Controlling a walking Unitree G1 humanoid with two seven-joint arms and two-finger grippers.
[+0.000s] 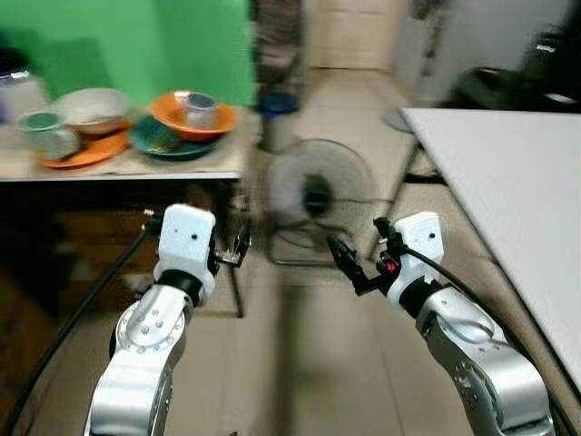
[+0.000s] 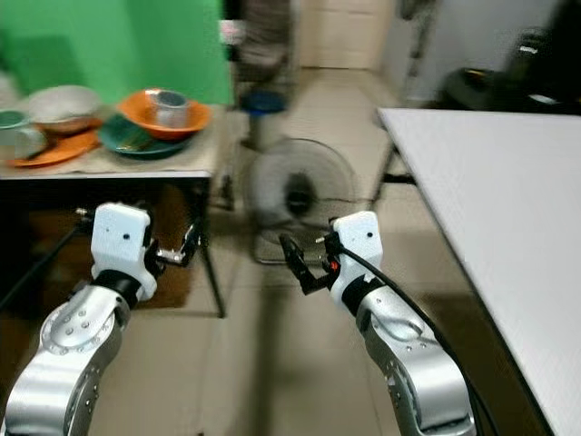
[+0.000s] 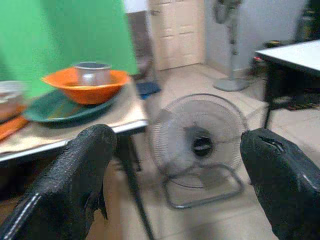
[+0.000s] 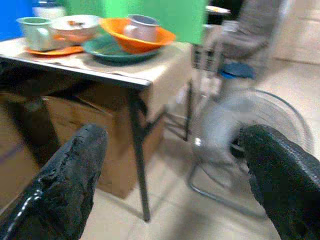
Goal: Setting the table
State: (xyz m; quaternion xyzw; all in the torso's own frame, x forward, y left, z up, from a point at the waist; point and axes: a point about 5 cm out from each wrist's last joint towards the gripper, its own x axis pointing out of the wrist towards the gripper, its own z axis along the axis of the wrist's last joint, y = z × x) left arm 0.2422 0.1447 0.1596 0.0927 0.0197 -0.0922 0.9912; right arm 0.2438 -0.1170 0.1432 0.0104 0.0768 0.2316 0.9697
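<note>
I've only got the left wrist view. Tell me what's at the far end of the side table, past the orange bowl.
Observer: A green mug stands on an orange plate, next to a pale bowl.
Operator: Report the right gripper.
Observer: The right gripper is open and holds nothing; it hangs over the floor in front of the fan.
Operator: Say what's under that table.
Observer: A cardboard box sits on the floor beneath the side table.
</note>
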